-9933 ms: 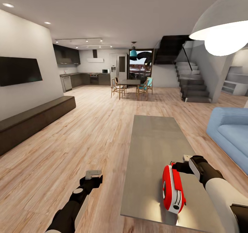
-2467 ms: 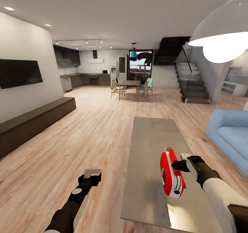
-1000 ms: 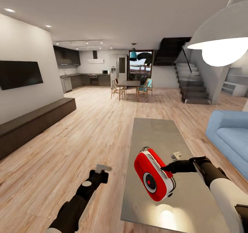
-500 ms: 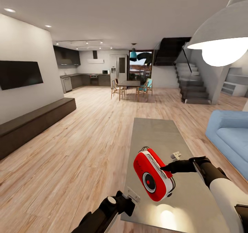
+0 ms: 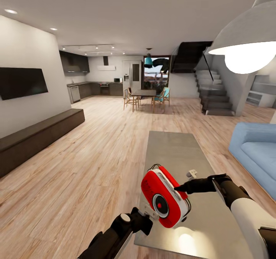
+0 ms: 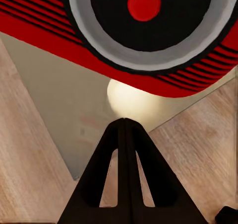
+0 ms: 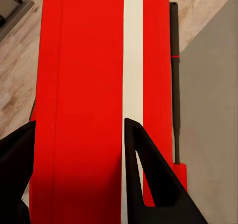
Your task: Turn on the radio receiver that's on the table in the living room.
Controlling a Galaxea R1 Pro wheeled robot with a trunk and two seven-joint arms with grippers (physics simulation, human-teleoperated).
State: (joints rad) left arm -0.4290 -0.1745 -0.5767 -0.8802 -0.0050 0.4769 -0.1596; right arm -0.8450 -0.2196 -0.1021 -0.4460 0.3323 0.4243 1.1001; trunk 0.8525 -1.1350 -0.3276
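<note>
Above the table [image 5: 174, 151], red white-trimmed radio receiver [image 5: 164, 196] gripped by right hand [image 5: 183, 187], dial centre red, left hand [image 5: 150, 212] closed.

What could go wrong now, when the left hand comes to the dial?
The right hand holds the radio receiver in the air above the table, so a hard push from the shut left hand might twist it loose. The closed tip may also miss the dial's centre.
</note>
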